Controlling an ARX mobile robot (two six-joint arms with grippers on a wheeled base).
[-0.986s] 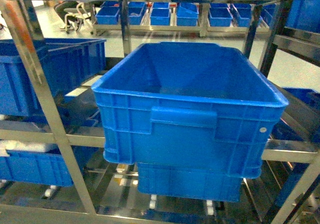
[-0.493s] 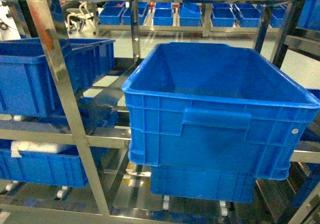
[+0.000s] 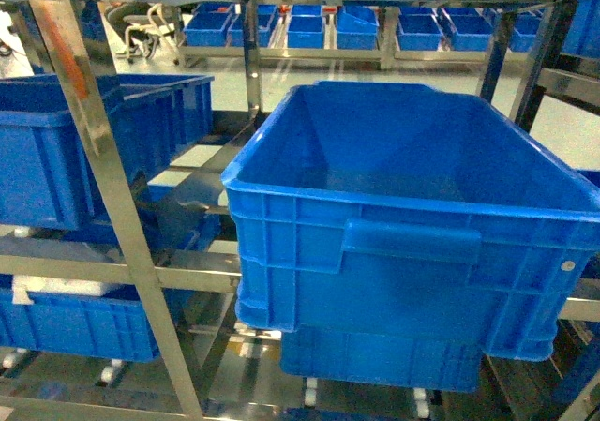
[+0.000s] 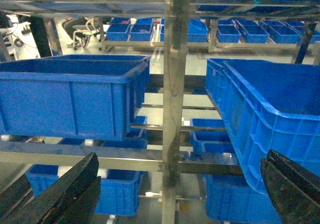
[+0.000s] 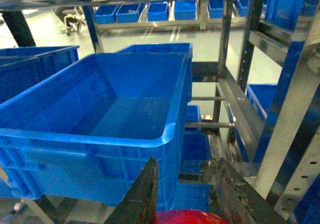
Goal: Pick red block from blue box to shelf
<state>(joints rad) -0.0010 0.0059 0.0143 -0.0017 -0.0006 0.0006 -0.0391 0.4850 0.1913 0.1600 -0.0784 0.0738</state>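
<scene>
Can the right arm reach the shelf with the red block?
Probably yes. The right gripper, holding the red block, faces the shelf, but a big blue crate fills the tier straight ahead; bare rails show only beside it, to the left and right.

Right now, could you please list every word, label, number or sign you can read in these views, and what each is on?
None can be read.
Small pale round sticker on the big blue crate: too small and blurred to tell.
Orange mark on the shelf upright: no lettering shows.
</scene>
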